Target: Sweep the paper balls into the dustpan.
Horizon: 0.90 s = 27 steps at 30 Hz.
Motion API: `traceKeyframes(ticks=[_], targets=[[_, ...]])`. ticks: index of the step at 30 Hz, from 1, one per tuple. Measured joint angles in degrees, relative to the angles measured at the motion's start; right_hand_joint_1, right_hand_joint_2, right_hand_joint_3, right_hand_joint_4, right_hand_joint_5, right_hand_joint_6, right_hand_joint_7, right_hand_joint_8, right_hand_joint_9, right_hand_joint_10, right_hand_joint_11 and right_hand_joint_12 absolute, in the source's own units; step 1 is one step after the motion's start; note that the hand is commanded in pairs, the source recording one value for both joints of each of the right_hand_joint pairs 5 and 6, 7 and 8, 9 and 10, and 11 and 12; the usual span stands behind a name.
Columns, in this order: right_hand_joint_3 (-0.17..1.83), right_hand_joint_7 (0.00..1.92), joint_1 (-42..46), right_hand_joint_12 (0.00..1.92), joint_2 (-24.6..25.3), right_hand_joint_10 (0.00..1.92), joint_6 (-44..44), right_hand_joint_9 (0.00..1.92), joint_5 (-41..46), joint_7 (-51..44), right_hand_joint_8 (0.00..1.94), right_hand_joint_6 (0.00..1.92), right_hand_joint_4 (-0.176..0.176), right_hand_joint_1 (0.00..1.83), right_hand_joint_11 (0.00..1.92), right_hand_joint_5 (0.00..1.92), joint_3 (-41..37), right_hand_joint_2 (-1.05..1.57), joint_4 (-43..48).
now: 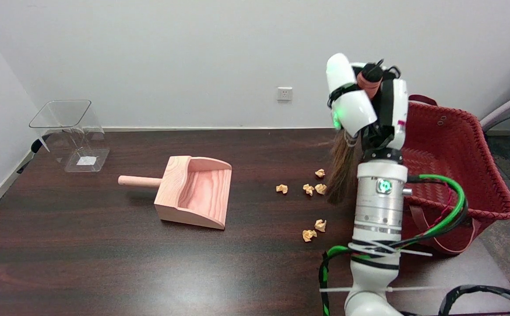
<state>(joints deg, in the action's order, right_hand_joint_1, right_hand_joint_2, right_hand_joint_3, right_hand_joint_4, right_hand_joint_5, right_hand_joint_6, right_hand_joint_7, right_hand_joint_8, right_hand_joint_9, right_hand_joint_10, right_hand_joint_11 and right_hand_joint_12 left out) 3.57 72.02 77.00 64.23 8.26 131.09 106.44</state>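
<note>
Six paper balls [314, 189] lie scattered on the dark table [83, 263], to the right of the wooden dustpan [195, 191], whose open mouth faces them, ready to catch a leftward sweep. The right hand [367, 105] grips a small brush [340, 173] by its handle, fingers wrapped round it, bristles hanging down just right of the far balls. A red basket [457, 153] sits behind the arm; a clear container [72, 134] stands far left.

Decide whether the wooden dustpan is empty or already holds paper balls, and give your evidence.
Empty. The dustpan shows only bare wood inside; the paper balls all lie on the table to its right.
</note>
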Motion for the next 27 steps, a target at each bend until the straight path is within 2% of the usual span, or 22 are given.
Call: traceKeyframes(ticks=[10, 27], targets=[[0.56, 1.92, 3.02, 1.92, -0.57, 1.92, -2.54, 1.92, 3.07, 0.44, 1.92, 1.92, 0.0, 0.86, 1.92, 1.92, 0.88, 1.57, -1.84], [0.51, 1.92, 2.89, 1.92, 0.39, 1.92, -5.28, 1.92, 4.96, 1.89, 1.92, 1.92, 0.0, 0.86, 1.92, 1.92, -0.19, 1.57, -9.26]])
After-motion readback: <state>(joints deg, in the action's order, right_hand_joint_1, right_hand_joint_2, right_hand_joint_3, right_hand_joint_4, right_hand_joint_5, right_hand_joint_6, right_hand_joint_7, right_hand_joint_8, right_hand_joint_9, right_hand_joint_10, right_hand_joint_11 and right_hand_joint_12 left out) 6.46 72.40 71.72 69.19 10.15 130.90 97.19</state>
